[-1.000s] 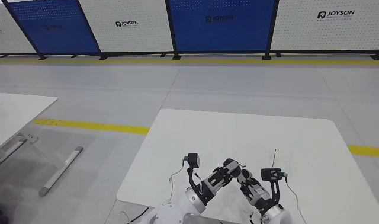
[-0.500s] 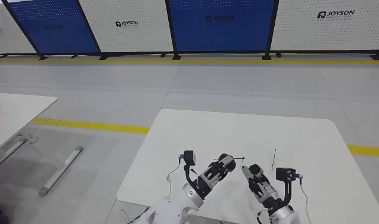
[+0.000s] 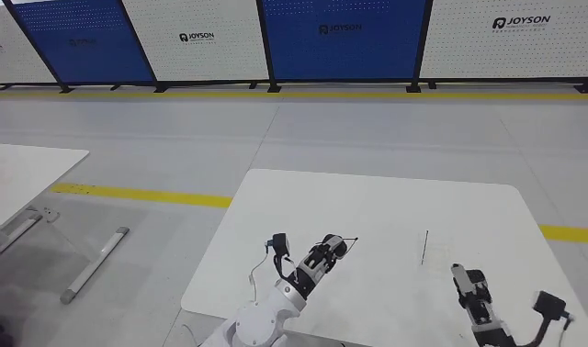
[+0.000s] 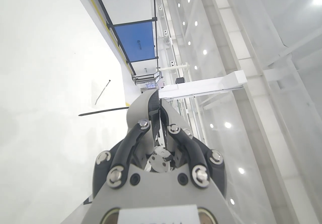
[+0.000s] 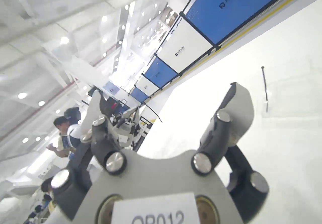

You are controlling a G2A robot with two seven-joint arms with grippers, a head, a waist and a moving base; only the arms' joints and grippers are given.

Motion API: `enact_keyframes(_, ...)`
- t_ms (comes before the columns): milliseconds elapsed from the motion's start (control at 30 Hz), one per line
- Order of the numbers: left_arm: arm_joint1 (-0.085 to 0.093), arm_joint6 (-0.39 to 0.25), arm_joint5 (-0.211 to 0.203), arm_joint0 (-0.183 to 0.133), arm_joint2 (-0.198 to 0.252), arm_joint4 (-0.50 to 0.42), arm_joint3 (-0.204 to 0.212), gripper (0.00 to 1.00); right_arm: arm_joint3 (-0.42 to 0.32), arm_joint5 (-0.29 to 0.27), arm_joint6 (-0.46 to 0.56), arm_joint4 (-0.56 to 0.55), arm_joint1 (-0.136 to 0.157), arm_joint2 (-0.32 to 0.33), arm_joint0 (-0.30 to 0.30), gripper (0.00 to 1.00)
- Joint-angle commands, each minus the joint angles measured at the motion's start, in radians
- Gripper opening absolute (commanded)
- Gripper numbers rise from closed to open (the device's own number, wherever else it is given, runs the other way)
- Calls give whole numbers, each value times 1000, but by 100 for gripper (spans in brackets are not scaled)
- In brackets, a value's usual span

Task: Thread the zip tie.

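table (image 3: 386, 209): white, looks slick.
right gripper (image 5: 166, 91): jaws spread wide, empty, at table's near right corner, well apart from left gripper (image 4: 157, 101).
left gripper: clamped on tie (image 4: 103, 111), strip sticks out sideways over table.
second tie (image 3: 425, 247): flat on table, nearer right gripper.
Risks: held tie thin and bendy, so tip may wobble and miss head slot. Small pinch area, so strip may swivel. Second tie lies flat, hard to pinch, may skid. Held tie's head shows only small, facing cannot be told.
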Motion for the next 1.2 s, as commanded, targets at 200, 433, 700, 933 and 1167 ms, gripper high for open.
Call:
enact_keyframes(200,-4,22,4,-3,-2,-17,40,0,-26,3,67,219,7,97,-39,100)
enact_keyframes(433,-4,22,4,-3,-2,-17,40,0,-26,3,67,219,7,97,-39,100)
enact_keyframes(700,-9,85,-3,-13,-8,-15,52,0,-26,3,67,219,7,97,-39,100)
enact_keyframes(933,-11,93,-2,-21,-3,-1,58,0,-26,3,67,219,7,97,-39,100)
enact_keyframes(1167,-11,93,-2,-21,-3,-1,58,0,-26,3,67,219,7,97,-39,100)
